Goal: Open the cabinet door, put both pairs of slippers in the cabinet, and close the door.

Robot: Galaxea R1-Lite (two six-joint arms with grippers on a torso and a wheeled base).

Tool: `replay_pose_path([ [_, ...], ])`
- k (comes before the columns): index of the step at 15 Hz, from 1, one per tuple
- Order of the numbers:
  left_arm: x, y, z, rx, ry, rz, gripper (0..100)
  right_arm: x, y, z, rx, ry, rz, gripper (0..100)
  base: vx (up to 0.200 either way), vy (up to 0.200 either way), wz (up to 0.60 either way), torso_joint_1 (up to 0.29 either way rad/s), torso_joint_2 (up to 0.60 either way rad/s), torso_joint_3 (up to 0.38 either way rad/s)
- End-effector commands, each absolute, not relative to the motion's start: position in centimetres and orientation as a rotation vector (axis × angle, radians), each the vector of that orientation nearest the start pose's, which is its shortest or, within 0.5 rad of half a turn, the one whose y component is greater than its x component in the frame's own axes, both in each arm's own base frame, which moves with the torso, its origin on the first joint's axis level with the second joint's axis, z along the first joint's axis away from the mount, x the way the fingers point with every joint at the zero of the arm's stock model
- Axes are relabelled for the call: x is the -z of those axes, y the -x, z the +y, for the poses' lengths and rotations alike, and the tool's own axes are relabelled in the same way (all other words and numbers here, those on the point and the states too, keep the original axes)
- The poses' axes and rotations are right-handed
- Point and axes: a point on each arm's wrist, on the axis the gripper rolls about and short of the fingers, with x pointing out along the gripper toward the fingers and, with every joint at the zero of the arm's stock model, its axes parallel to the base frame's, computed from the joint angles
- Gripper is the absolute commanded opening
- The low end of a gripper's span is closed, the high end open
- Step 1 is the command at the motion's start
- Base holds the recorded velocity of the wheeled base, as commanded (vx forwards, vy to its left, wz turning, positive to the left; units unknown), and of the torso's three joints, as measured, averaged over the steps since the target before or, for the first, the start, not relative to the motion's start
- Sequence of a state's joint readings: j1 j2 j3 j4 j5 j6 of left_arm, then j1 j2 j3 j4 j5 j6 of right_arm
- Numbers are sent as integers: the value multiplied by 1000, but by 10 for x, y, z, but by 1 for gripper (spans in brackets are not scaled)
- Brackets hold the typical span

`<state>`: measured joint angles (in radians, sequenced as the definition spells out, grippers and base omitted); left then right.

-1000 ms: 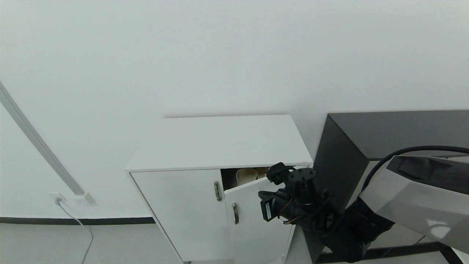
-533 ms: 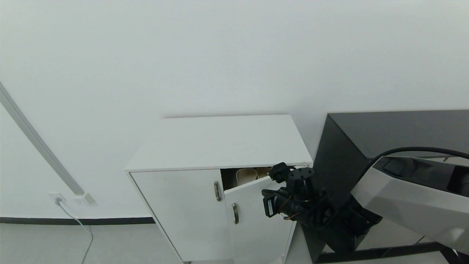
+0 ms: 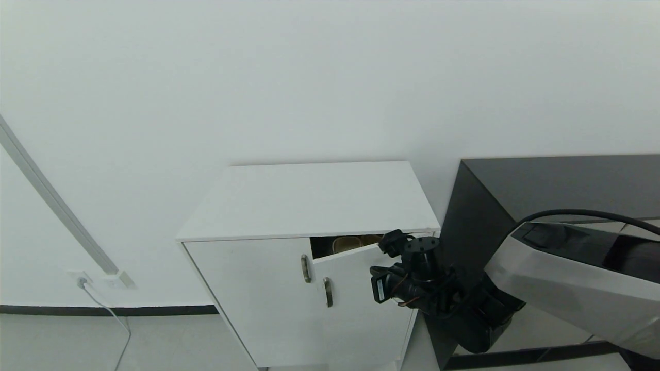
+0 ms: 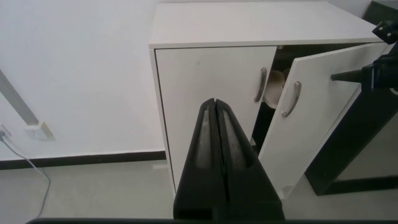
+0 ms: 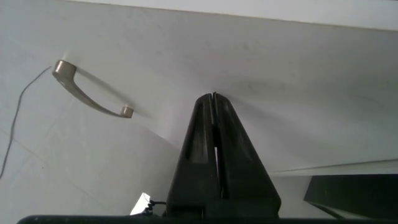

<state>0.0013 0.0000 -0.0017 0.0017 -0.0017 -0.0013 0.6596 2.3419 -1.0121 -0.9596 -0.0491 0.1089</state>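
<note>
The white cabinet [image 3: 309, 201] stands against the wall with its left door [image 3: 247, 288] closed. Its right door [image 3: 356, 309] is ajar by a narrow gap. Beige slippers [image 3: 346, 243] show through that gap, and they also show as the slippers [image 4: 272, 87] behind the door edge in the left wrist view. My right gripper [image 5: 214, 97] is shut, its tips against the outer face of the right door [image 5: 298, 68], away from the door handle [image 5: 93, 99]. It appears as the right gripper [image 4: 339, 77] on the door. My left gripper [image 4: 214, 101] is shut on nothing, hanging well in front of the left door [image 4: 208, 81].
A black cabinet [image 3: 541, 185] stands close against the white cabinet's right side. On the wall to the left are a socket with a cable [image 3: 82, 282] and a slanted conduit [image 3: 51, 201]. Open floor [image 4: 93, 186] lies before the cabinet.
The right door has swung further toward shut, narrowing the gap, with my right gripper following it in against its face. The left arm has not visibly moved.
</note>
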Motion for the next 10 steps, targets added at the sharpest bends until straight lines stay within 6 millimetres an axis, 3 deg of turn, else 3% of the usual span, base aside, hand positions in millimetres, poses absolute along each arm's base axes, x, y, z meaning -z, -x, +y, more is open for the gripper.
replay_pose_path([
  [1, -76, 23, 0, 0, 2, 0, 0, -21, -335, 255, -576, 28, 393, 0, 0, 0, 0, 0, 0, 0],
  [10, -76, 23, 0, 0, 2, 2, 0, -17, -347, 249, -547, 19, 389, 0, 0, 0, 0, 0, 0, 0],
])
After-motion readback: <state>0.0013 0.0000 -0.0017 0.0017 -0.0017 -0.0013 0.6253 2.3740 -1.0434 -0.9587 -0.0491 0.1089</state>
